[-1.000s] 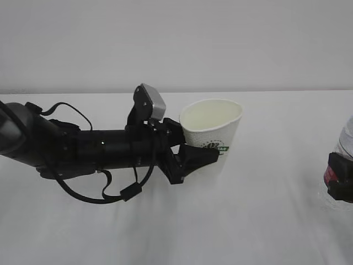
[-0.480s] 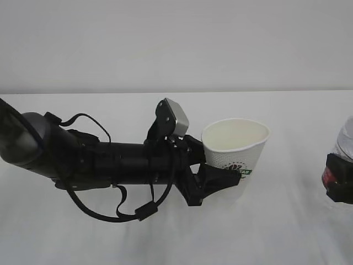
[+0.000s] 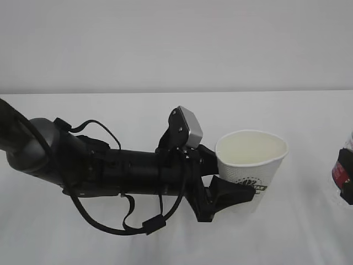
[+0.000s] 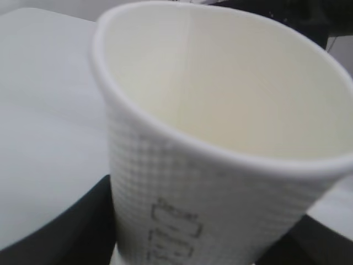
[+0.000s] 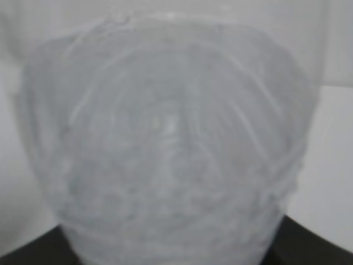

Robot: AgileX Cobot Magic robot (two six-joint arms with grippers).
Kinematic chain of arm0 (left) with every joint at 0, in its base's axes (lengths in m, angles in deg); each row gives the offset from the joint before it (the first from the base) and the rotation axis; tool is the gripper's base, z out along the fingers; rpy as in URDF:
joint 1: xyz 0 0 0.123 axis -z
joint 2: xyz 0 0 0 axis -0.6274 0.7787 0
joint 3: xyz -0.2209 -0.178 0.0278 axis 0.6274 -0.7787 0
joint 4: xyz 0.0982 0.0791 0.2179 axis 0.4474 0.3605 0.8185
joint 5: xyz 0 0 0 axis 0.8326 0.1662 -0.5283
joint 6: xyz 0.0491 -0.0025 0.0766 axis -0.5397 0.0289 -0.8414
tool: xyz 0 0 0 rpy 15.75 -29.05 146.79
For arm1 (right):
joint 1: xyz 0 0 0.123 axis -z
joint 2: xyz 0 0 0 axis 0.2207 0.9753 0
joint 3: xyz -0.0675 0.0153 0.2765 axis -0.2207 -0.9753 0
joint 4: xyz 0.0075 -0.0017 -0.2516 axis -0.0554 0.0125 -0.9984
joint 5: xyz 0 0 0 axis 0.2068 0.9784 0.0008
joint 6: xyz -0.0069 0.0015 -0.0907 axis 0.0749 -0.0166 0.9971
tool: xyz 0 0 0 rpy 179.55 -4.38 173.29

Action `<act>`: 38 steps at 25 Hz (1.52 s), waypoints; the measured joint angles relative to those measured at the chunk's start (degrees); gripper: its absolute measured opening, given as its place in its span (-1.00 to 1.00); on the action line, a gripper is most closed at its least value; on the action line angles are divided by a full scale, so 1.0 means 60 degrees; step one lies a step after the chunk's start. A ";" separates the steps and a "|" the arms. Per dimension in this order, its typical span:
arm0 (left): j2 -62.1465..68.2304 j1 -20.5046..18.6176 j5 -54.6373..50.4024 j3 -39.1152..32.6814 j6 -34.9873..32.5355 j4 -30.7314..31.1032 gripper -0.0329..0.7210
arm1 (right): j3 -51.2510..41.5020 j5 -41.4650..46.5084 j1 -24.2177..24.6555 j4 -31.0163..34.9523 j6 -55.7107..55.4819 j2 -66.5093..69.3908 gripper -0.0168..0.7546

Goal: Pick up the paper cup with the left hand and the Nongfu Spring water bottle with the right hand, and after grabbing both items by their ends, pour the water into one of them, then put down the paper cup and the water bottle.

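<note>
Paper cup [image 3: 252, 165] upright, mouth up, long axis vertical, slightly tilted; empty inside per left wrist view, dark print on textured wall. Left hand [image 3: 229, 187] reaches in horizontally from the cup's left, jaws clamped on the cup's lower wall, grey camera box [image 3: 187, 128] just above-left of the rim. White table [image 3: 110, 243] below the cup; contact with it unclear. Nongfu Spring water bottle [image 5: 165, 149] fills right wrist view, clear ribbed body pointing away, blurred. In the exterior view it sits at the frame edge, right of cup, well apart. Right hand [image 3: 346, 185] grips it at the red label.

One paper cup [image 3: 252, 165]. One water bottle [image 5: 165, 149]. Two grippers: left [image 3: 229, 185], right [image 3: 347, 185]. One table [image 3: 110, 110].
</note>
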 joint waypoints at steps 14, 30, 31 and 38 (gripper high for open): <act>0.0000 0.0084 0.0000 0.0000 0.0430 0.0365 0.39 | 0.0095 0.2787 0.0000 0.0208 -0.0017 -0.2211 0.03; 0.0000 0.0435 0.0073 0.0000 0.0629 0.0340 0.39 | 0.1387 0.5304 0.0000 -0.0586 0.0040 -0.2814 0.03; 0.0000 0.0471 0.0073 0.0000 0.0633 0.0310 0.39 | 0.1393 0.5375 0.0000 -0.0586 0.0096 -0.2814 0.03; 0.0000 0.0489 0.0018 0.0000 0.0633 0.0232 0.39 | 0.1393 0.5519 0.0000 -0.0615 0.0701 -0.2814 0.03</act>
